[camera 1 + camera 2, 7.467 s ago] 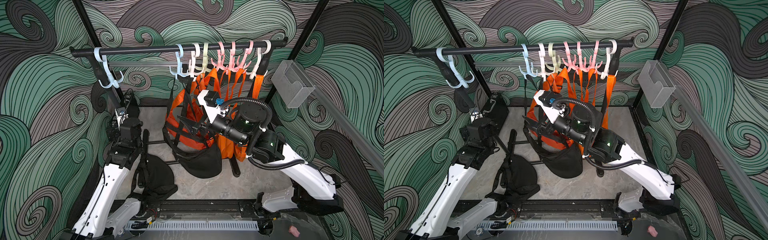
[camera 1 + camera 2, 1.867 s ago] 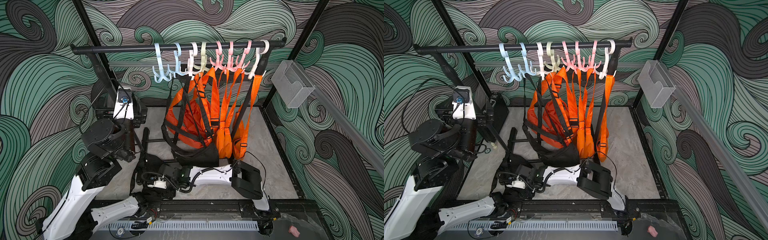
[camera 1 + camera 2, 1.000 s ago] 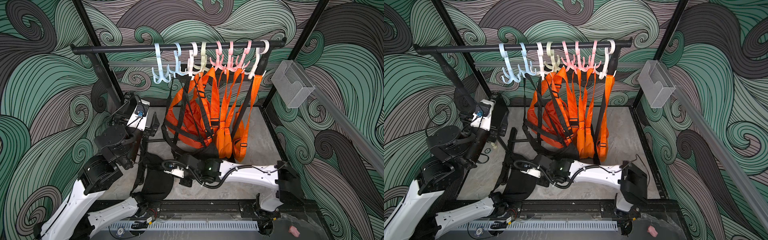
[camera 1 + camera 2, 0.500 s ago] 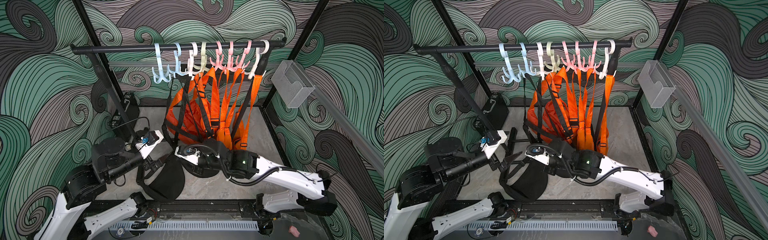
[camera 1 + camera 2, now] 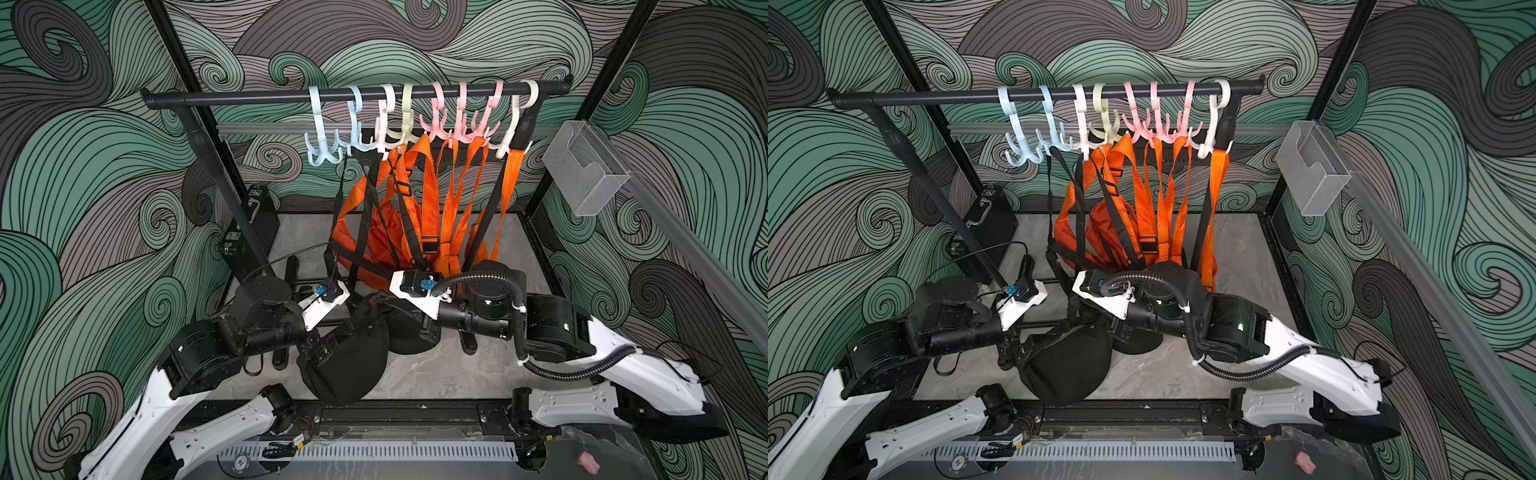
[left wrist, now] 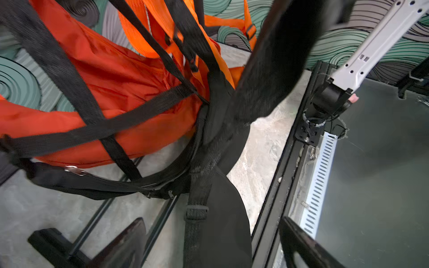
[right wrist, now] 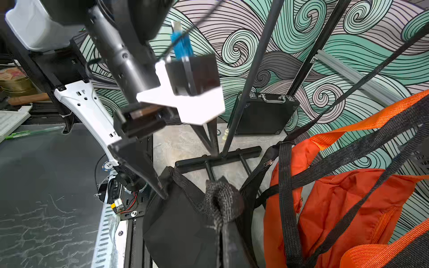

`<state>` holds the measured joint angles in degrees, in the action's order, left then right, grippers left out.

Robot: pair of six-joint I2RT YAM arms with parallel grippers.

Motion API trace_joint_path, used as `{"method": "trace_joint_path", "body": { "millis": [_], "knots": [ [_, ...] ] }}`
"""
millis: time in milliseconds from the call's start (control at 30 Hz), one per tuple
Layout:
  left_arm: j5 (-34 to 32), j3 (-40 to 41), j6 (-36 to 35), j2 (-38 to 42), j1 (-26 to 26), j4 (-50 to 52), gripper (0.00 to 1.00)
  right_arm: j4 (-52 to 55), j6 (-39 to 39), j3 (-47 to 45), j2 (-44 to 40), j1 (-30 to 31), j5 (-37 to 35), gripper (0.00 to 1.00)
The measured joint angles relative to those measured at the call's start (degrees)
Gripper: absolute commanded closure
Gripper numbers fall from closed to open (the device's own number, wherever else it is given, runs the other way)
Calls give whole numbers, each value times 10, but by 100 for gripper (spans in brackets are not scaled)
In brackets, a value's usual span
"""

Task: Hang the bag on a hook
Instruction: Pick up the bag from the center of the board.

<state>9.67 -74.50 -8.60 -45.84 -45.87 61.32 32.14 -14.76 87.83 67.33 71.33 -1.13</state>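
Against swirling green walls, the black bag point(image 5: 345, 365) now hangs just above the bench point(image 5: 436, 374) at its front edge, raised by the right hand point(image 7: 223, 220), clamped tight on its strap point(image 7: 220, 195). The left hand point(image 6: 209, 239), spread wide and empty, has moved in beside it. A pale blue hook point(image 5: 320, 141) awaits.

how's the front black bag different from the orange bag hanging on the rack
Colour: the black bag is all black; the orange bag is bright orange. Support: the orange bag hangs from hooks on the rail; the black bag is on no hook, its strap pinched in the right gripper. Place: the black bag is in front of the orange bag. Both are soft, strapped bags.
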Motion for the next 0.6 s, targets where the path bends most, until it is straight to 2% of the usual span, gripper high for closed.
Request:
{"method": "trace_joint_path", "body": {
  "millis": [200, 467, 600],
  "knots": [
    [35, 67, 31, -7, 0, -61, 9, 6, 0, 15, -5, 1, 1, 100],
    [41, 139, 84, 40, 0, -240, 8, 11, 2, 14, -10, 12, 2, 100],
    [61, 148, 115, 30, 0, -318, 8, 11, 3, 5, -22, 18, 7, 100]
  ]
}}
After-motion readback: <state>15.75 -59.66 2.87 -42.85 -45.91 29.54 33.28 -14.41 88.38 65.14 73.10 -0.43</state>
